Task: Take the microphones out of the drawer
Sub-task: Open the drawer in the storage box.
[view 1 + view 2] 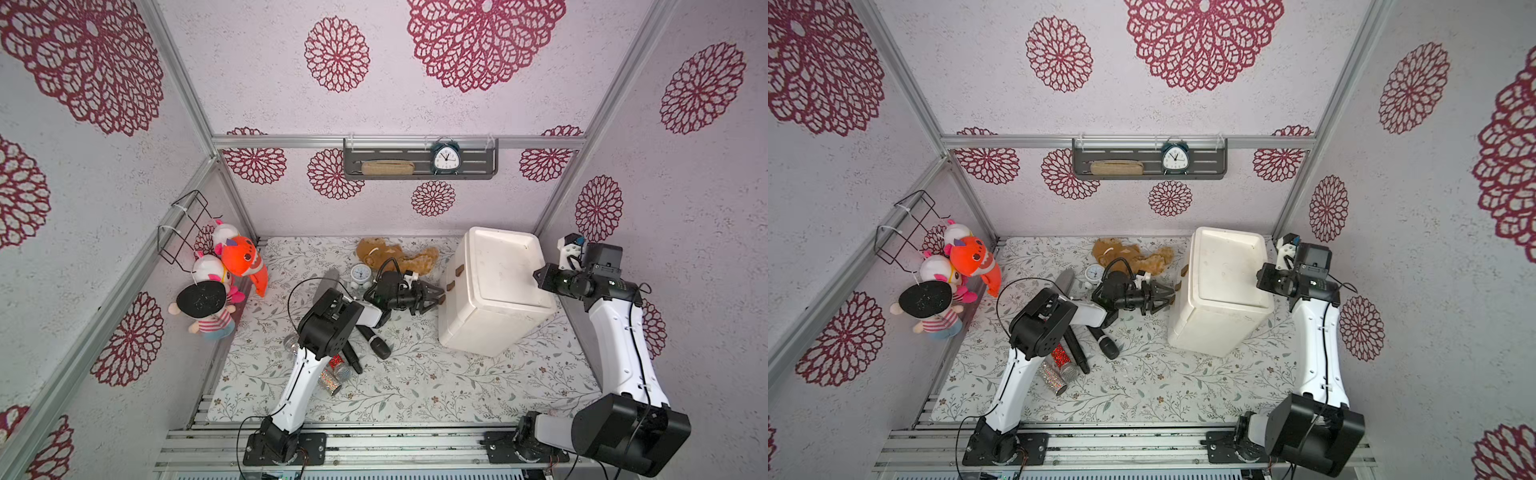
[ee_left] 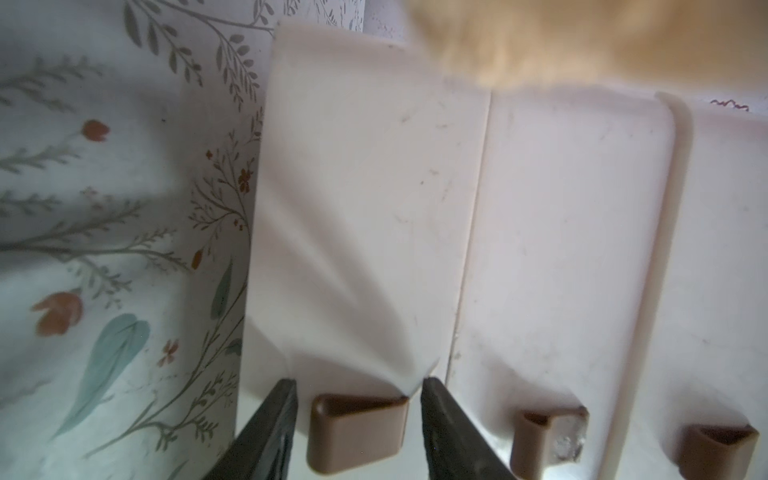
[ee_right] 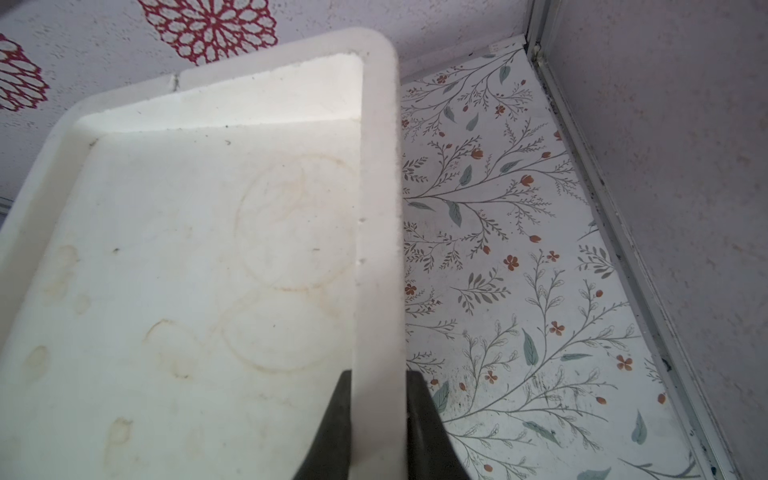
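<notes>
Two grippers meet the white plastic drawer cabinet [image 1: 498, 282]: the right gripper [image 3: 379, 374] clamps its raised top rim, the left gripper [image 2: 358, 382] holds its jaws apart astride the shut lowest drawer's brown handle [image 2: 357, 432], while a black microphone [image 1: 376, 343] lies outside on the floral mat [image 1: 436, 382].

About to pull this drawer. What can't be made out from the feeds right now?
Drawer contents: drawers of the drawer unit look closed, so no view shows inside.
Glittery items: partly hidden under the left arm in both top views.
Plush: blurred in the left wrist view, too close to the lens.
Handle farthest from the left gripper: cut off by that view's edge.
</notes>
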Available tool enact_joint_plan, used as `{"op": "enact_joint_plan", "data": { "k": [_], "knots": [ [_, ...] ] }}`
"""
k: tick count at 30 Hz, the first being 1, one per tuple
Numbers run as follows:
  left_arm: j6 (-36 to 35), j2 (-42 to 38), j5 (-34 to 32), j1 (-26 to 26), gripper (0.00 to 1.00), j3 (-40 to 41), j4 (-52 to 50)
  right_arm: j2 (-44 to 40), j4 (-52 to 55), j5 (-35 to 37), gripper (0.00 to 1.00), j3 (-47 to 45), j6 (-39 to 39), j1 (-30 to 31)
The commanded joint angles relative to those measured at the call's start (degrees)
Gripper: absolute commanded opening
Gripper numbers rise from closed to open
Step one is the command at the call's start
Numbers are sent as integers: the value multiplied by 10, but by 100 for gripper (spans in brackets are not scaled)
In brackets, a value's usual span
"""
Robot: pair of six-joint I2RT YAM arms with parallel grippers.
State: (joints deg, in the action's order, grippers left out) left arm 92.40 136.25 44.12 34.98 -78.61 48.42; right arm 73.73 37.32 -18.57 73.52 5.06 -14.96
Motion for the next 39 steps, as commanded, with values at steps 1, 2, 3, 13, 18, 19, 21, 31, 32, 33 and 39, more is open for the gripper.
{"op": "enact_joint_plan", "data": {
  "k": [1,2,3,13,18,19,21,31,32,33,39],
  "knots": [
    [23,3,8,12,50,-11,39,25,-20,-94,0,-37,54,10],
    [24,0,7,13,50,-9,41,25,-21,-95,0,-37,55,10],
    [22,-2,8,15,49,-9,37,25,-22,-95,0,-38,55,10],
    [13,-14,6,19,25,-9,24,26,-23,-98,0,-33,55,10],
    [10,-15,5,18,14,-12,19,24,-27,-102,0,-34,56,11],
    [10,-17,5,18,11,-12,19,23,-28,-102,0,-35,54,11],
    [6,-20,4,17,6,-10,16,20,-28,-98,0,-35,54,13],
    [-75,-101,-13,5,0,55,-93,-3,-37,-3,0,-28,49,28],
    [-80,-108,-12,4,0,61,-101,-6,-37,8,0,-25,46,32],
    [-84,-113,-11,2,0,66,-109,-9,-38,16,0,-23,41,36],
    [-119,-155,-15,-8,0,114,-156,-23,-39,85,0,-6,10,85]
  ]
}}
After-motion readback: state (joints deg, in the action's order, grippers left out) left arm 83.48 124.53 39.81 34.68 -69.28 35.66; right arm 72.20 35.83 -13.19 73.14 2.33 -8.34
